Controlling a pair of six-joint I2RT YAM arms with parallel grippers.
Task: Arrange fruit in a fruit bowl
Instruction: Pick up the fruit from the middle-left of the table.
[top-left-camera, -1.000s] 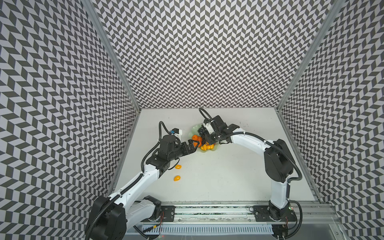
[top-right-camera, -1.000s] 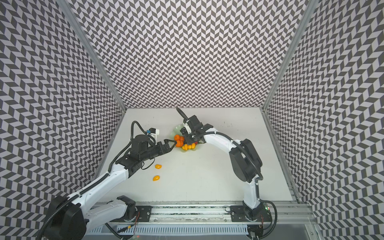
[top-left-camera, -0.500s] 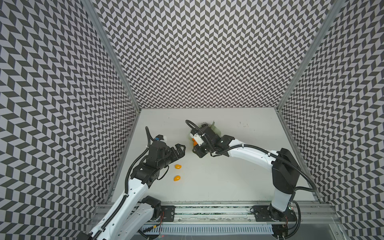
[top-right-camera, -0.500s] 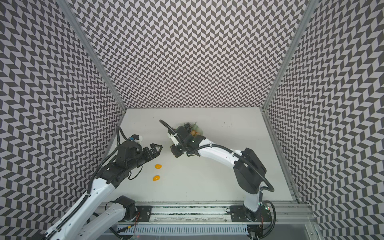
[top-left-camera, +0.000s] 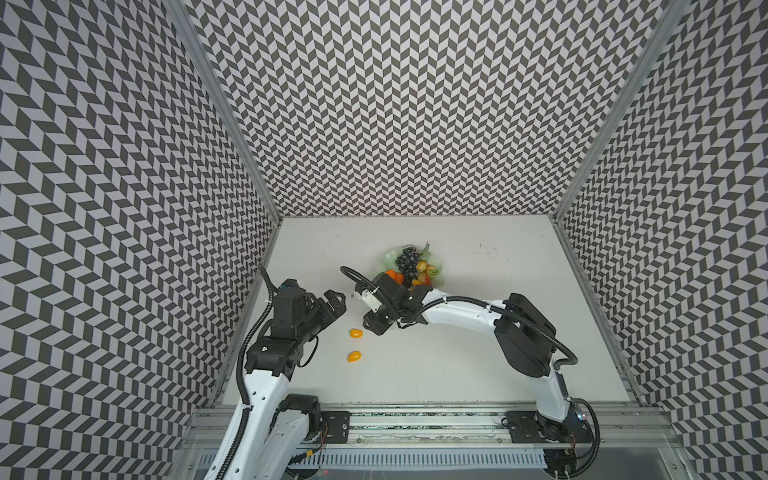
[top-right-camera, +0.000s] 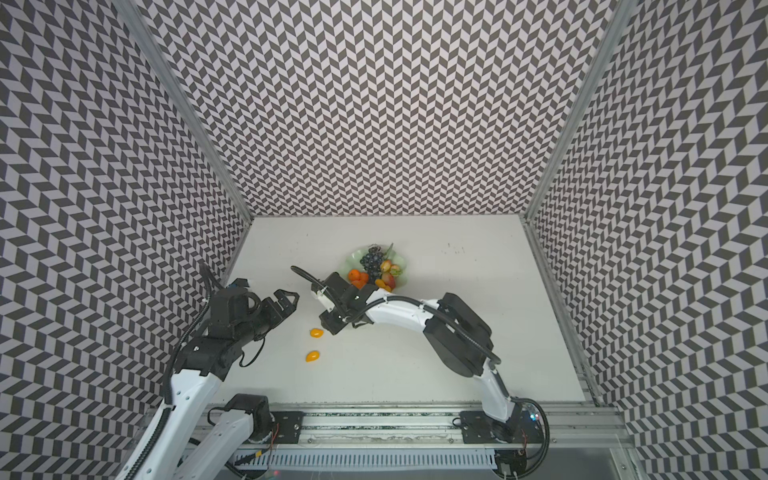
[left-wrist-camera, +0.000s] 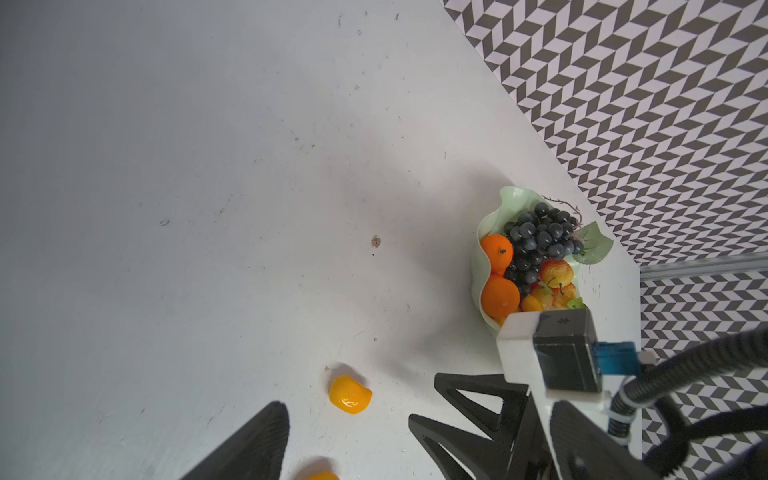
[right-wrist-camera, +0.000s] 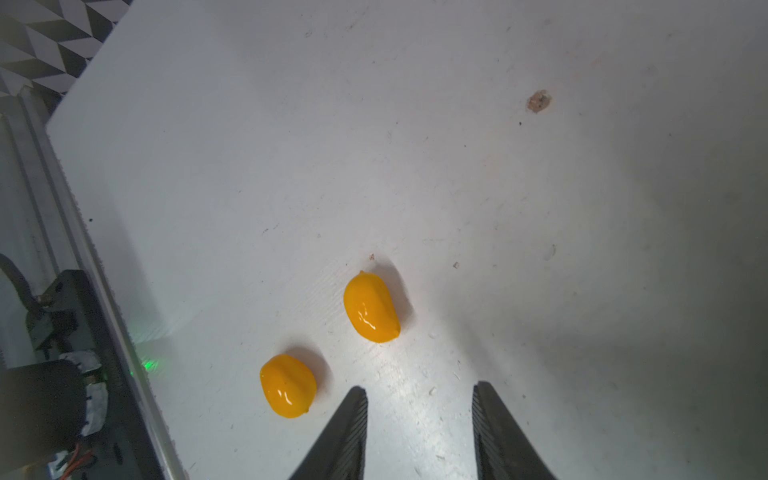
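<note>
The fruit bowl (left-wrist-camera: 492, 218), heaped with fruit (top-left-camera: 409, 266), is sitting toward the desk's (top-left-camera: 478, 332) back edge. One kumquat (top-left-camera: 355, 333) and another kumquat (top-left-camera: 354, 356) are lying nearer the left edge, with the left jaws and right jaws hovering open and empty nearby.

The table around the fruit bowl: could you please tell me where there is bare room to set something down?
Bare: the table between the fruit bowl and the right wall, the strip behind the bowl, and the near stretch before the rail. Crowded: near-left of the bowl, where the left gripper, the right gripper and two kumquats sit close.
</note>
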